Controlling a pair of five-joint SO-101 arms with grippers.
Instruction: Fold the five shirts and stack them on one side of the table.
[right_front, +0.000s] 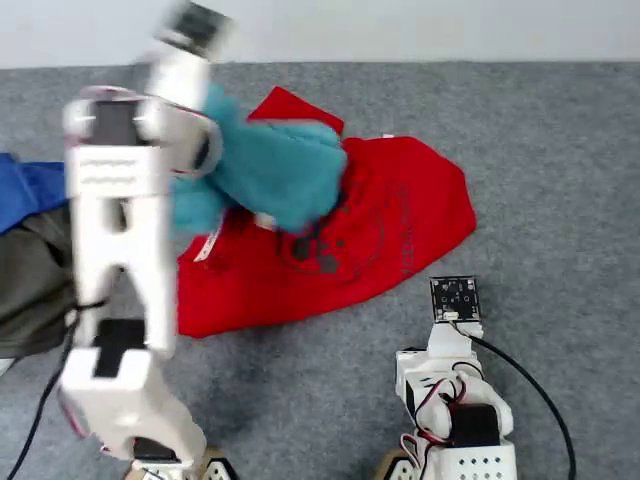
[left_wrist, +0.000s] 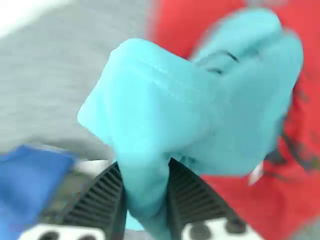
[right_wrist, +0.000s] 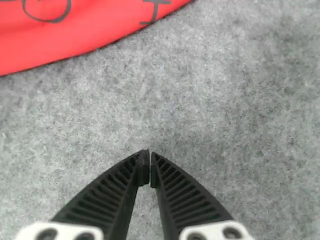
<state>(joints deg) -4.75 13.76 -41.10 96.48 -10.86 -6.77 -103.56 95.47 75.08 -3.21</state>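
A teal shirt (left_wrist: 200, 110) hangs bunched from my left gripper (left_wrist: 145, 175), which is shut on a fold of it between black ribbed fingers (left_wrist: 102, 197). In the high view the teal shirt (right_front: 275, 170) is held up over the red shirt (right_front: 400, 220), which lies spread out on the grey table (right_front: 560, 150). A blue shirt (right_front: 25, 190) and a dark olive shirt (right_front: 30, 280) lie at the table's left edge. My right gripper (right_wrist: 149, 161) is shut on nothing, low over bare table just off the red shirt's hem (right_wrist: 75, 30).
The raised left arm (right_front: 115, 230) covers part of the red shirt's left side. The right arm (right_front: 455, 400) sits folded at the front right. Bare grey surface extends to the right and along the back of the table.
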